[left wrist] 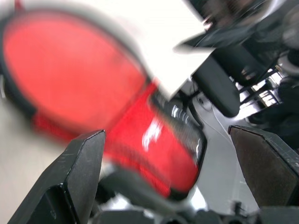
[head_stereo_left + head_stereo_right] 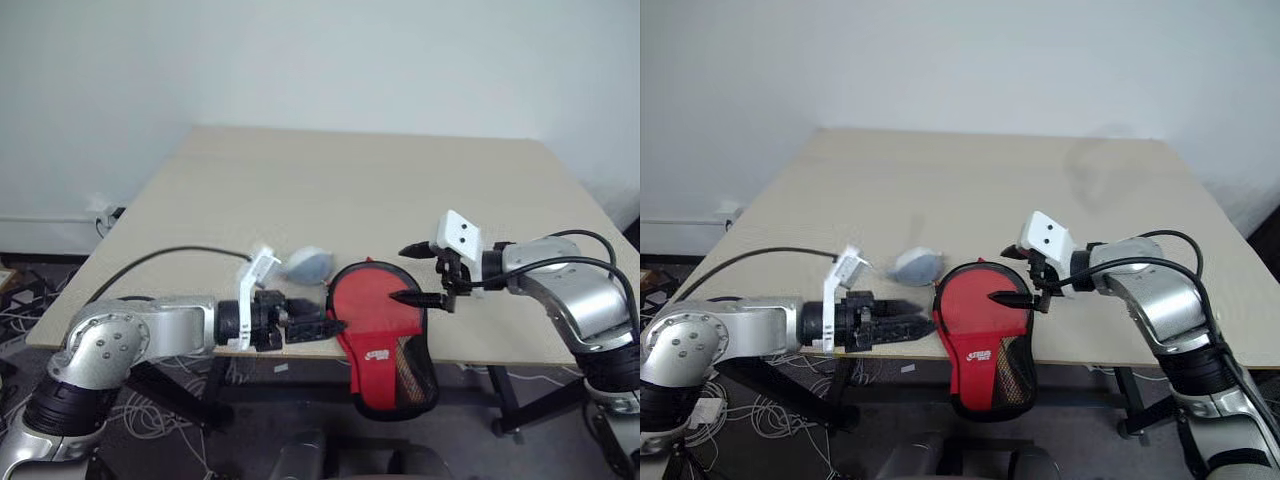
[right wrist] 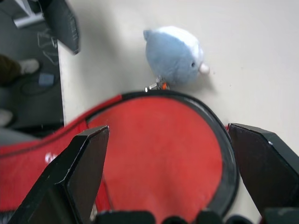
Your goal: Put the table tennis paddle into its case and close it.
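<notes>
The case (image 2: 385, 350) lies at the table's front edge, its narrow end with a white label hanging past the edge. The table tennis paddle's round red face (image 2: 368, 300) shows inside it, ringed by black zip edging. My left gripper (image 2: 318, 325) is level just left of the case, open, with nothing between its fingers (image 1: 81, 163). My right gripper (image 2: 398, 273) hovers open over the case's right side, one fingertip above the red face. In the right wrist view the red face (image 3: 159, 149) lies between the open fingers.
A small grey-blue plush toy (image 2: 308, 266) sits on the table just behind the case's left side. The pale table (image 2: 350, 180) stretches back to a white wall. Cables lie on the floor under the front edge.
</notes>
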{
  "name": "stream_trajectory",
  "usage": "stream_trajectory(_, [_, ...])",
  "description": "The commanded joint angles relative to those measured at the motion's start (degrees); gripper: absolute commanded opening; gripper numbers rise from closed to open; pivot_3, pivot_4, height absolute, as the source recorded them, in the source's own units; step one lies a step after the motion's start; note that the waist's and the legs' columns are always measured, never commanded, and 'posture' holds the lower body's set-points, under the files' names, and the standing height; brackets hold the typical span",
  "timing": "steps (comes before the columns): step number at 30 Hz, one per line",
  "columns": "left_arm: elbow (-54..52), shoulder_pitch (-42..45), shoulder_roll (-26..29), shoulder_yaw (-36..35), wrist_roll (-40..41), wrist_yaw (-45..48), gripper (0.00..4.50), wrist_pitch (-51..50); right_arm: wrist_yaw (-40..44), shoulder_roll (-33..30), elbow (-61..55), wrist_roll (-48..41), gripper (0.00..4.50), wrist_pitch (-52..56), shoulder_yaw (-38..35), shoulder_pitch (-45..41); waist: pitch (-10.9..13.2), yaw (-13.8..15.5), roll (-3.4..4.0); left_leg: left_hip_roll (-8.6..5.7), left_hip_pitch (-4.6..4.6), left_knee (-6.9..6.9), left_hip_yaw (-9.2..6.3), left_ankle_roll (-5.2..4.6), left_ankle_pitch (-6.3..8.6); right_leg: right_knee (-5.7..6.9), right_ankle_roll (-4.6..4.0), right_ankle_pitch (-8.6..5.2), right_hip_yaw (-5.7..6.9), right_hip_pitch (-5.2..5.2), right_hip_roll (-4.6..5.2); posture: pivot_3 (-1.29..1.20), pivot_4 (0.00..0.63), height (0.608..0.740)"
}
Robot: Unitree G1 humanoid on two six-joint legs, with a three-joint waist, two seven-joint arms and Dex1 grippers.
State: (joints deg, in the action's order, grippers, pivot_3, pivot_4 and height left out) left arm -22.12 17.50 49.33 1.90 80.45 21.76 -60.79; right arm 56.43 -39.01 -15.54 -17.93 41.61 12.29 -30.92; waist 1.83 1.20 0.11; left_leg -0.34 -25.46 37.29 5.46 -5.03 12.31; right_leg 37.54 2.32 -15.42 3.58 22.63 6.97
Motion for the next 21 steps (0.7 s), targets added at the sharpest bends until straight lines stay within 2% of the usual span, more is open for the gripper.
stream_trajectory(1, [3.48,3.07,-0.43,-1.83,-12.06,6.28,4.5,7.69,-5.3,4.4,1.42,0.0,4.01,1.95,-1.0,-1.44,-0.01,-0.24,-0.02,0.01,0.01,-0.11,-0.01,0.14,-0.09,0.01,0.01,0.01,0.04,0.02,-0.02,0.0,0.0,0.707])
stream_trajectory(5, [8.71,4.16,-0.2,-1.64,-24.31,12.39,4.5,15.6,-9.4,9.19,1.82,-0.95,2.76,4.95,-1.56,-1.05,0.0,-0.68,-0.02,0.05,-0.01,-0.37,0.0,0.35,-0.23,0.03,0.08,0.09,0.02,0.19,-0.07,0.0,0.0,0.707])
stream_trajectory(12, [18.24,2.65,-3.05,0.12,-39.34,18.92,4.5,26.01,-15.85,17.15,1.21,-1.84,0.22,8.69,-0.95,1.25,0.0,-1.04,-0.02,0.15,-0.04,-0.39,0.02,0.32,-0.24,0.05,0.09,0.09,0.0,0.26,-0.2,0.0,0.0,0.707])
stream_trajectory(13, [19.53,2.49,-3.97,0.11,-40.59,19.34,4.5,26.74,-16.53,18.13,1.49,-1.82,0.01,8.79,-0.67,1.51,0.0,-1.04,-0.02,0.14,-0.03,-0.39,0.02,0.32,-0.24,0.05,0.08,0.09,0.0,0.25,-0.19,0.0,0.0,0.707])
stream_trajectory(21, [28.36,4.8,-13.15,-1.64,-44.87,20.36,4.5,28.33,-21.84,23.76,8.13,1.08,0.01,6.39,1.47,1.55,-0.02,-1.11,-0.07,0.15,-0.04,-0.32,0.0,0.3,-0.25,0.14,0.09,0.1,0.0,0.26,-0.2,0.0,0.0,0.707])
